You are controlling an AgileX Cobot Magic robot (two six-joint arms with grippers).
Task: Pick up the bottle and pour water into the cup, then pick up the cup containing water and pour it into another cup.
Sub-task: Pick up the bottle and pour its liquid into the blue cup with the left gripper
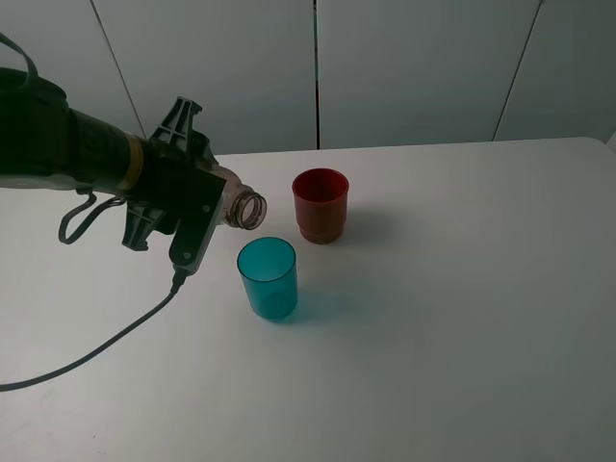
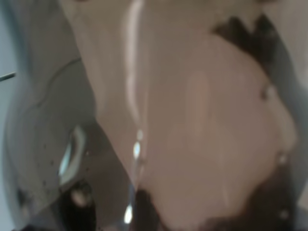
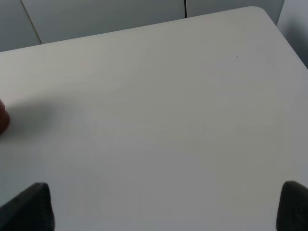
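My left gripper (image 1: 200, 210) is shut on the smoky-grey bottle (image 1: 244, 208). The bottle lies tilted almost flat, and its open threaded mouth points right, just above and left of the teal-blue cup (image 1: 267, 277). That cup stands upright on the white table (image 1: 452, 289). The dark red cup (image 1: 320, 204) stands upright behind it, a little to the right. The blurred bottle wall (image 2: 192, 120) fills the left wrist view. My right gripper (image 3: 163, 208) is open over bare table, only its two dark fingertips (image 3: 30, 207) showing. A red sliver of the red cup (image 3: 2, 118) shows at that view's edge.
A black cable (image 1: 106, 342) trails from the left arm across the table's left front. Grey wall panels (image 1: 404, 67) stand behind the table's back edge.
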